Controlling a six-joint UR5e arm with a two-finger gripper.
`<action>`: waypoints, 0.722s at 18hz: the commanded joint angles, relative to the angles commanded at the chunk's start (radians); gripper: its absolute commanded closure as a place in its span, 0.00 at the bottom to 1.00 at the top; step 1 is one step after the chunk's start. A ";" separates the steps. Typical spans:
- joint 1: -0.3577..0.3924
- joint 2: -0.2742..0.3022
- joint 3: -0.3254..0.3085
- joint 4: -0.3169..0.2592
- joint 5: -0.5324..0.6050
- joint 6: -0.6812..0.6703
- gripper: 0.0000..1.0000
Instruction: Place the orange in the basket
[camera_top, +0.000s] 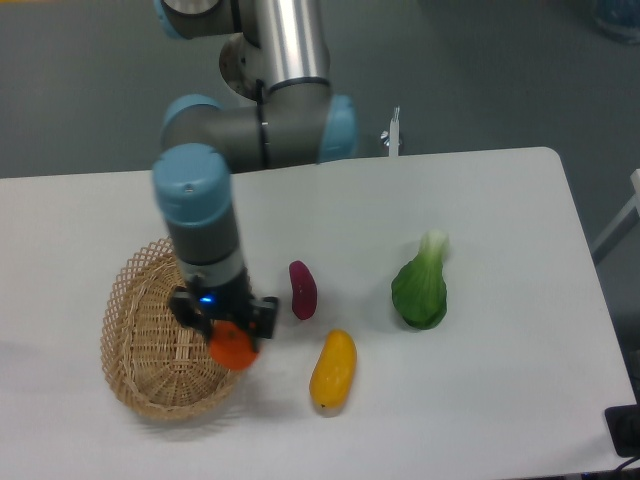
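The orange (232, 347) is a small bright round fruit held between the fingers of my gripper (226, 328), which is shut on it. It hangs above the right side of the basket (150, 330), a tan oval wicker one with a lattice rim at the left of the table. The arm's wrist points straight down and hides part of the basket's upper right rim. I cannot tell how far above the basket floor the orange is.
A purple elongated vegetable (302, 289) lies just right of the basket. A yellow-orange mango-shaped fruit (333, 371) lies below it. A green leafy vegetable (421, 284) sits further right. The white table's front edge runs along the bottom.
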 joint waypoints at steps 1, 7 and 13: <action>-0.009 -0.002 -0.005 -0.002 0.000 0.000 0.35; -0.043 -0.034 -0.017 0.005 -0.003 0.003 0.32; -0.052 -0.052 -0.025 0.005 -0.003 0.005 0.29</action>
